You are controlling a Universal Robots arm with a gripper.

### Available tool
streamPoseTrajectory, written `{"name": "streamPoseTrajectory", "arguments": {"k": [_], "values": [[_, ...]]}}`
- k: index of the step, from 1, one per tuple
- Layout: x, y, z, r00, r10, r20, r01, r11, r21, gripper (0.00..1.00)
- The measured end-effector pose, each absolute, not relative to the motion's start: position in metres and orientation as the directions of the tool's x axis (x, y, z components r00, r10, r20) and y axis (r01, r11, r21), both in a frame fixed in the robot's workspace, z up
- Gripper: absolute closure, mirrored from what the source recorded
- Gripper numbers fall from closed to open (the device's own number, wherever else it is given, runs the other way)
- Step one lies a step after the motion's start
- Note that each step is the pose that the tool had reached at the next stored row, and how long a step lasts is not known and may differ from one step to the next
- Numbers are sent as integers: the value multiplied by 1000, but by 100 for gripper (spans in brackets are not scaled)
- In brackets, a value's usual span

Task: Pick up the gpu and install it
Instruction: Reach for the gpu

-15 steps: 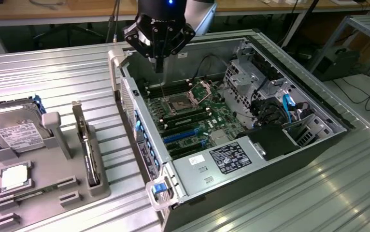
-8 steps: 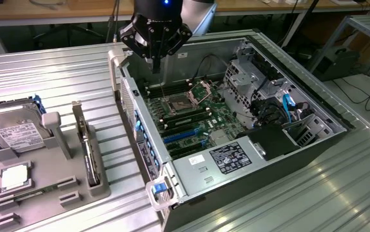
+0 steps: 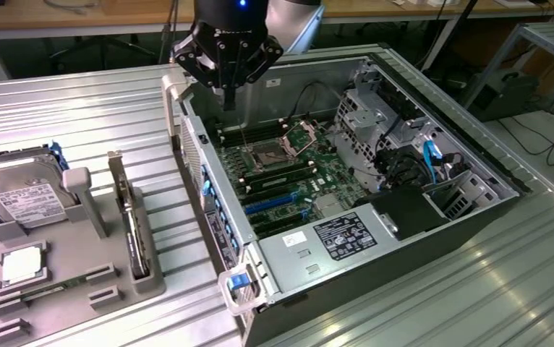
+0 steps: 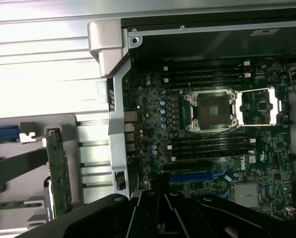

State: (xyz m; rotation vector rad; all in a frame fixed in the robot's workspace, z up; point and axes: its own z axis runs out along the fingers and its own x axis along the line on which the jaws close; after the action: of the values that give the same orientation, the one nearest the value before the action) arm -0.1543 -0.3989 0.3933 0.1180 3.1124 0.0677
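Observation:
The gpu (image 3: 139, 242) stands on edge in a grey holder (image 3: 74, 289) on the table, at the exterior view's left of the open computer case (image 3: 354, 181). In the wrist view the gpu (image 4: 58, 173) shows as a narrow greenish board with a silvery bracket at one end. My gripper (image 3: 228, 100) hangs shut and holding nothing over the far corner of the case, above the motherboard (image 3: 287, 170) and well away from the gpu. The dark fingers of my gripper (image 4: 161, 198) meet over the motherboard.
A silver hard drive (image 3: 22, 195) with a white label and a small square chip (image 3: 22, 264) sit in the same holder. The motherboard carries an open processor socket (image 4: 212, 111) and memory slots. Cables and drive cages (image 3: 422, 166) crowd the case's right side.

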Motion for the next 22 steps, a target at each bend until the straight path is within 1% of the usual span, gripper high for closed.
{"name": "streamPoseTrajectory", "arguments": {"k": [22], "values": [[-169, -399, 393, -997, 76, -24, 75, 996, 44, 89]]}}
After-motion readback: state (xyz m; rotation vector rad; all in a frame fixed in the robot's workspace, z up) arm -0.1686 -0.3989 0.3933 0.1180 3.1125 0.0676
